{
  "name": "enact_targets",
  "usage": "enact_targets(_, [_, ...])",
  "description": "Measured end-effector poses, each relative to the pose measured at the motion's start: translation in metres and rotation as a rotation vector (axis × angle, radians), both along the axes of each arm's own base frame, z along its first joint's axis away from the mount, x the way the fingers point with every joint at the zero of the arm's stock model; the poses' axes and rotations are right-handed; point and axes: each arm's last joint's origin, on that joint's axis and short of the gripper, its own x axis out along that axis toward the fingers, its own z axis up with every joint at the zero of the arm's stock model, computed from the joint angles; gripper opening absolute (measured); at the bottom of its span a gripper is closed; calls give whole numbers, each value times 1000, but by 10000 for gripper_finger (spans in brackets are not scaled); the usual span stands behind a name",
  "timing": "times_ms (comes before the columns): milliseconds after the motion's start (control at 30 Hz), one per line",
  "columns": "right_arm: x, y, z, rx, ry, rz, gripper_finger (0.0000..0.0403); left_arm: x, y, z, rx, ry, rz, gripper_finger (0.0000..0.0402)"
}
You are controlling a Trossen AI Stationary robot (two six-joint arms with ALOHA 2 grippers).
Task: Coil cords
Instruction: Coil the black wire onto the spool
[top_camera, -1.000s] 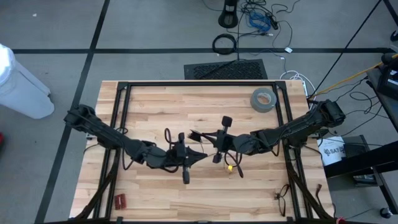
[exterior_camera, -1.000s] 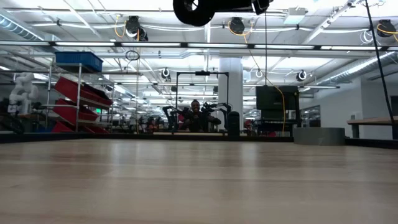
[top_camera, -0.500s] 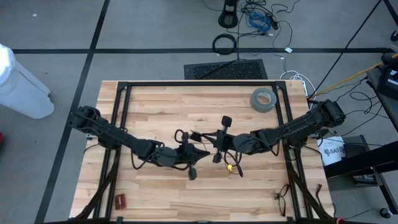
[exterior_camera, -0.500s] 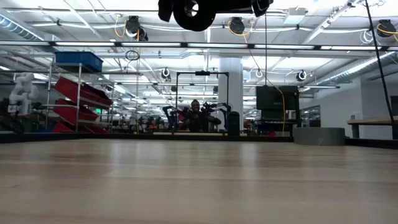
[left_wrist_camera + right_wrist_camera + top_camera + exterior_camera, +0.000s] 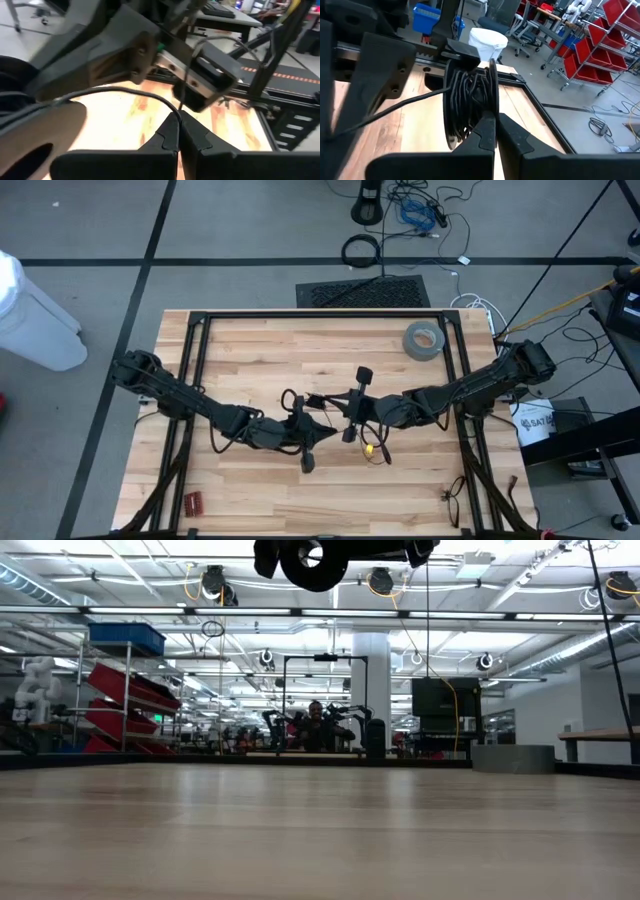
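Two tools are meeting above mid-surface: the left tool (image 5: 318,423) is pinching the thin, limp black cord (image 5: 125,92), the right tool (image 5: 350,412) is clamping its wound coil (image 5: 467,97). Light and floppy, it seems best gripped near the bundle. Since a second ago, the left arm has been shifting rightward.

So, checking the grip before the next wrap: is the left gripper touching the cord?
Touching. In the left wrist view the thin black cord runs down into the shut fingertips of the left gripper.
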Motion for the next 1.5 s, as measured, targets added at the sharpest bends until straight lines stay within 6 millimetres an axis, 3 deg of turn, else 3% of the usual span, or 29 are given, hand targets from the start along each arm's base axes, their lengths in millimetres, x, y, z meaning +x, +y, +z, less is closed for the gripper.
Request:
enact_targets(300, [0, 0, 0, 5, -4, 12, 0, -4, -11, 0, -4, -2, -46, 7])
enact_targets(767, [-1, 0, 5, 25, -25, 10, 0, -6, -8, 1, -19, 24, -41, 27])
enact_targets(1133, [-1, -1, 6, 18, -37, -31, 0, -11, -8, 12, -33, -14, -42, 27])
enact_targets(1500, [-1, -2, 9, 27, -67, -35, 0, -21, -24, 15, -27, -20, -59, 28])
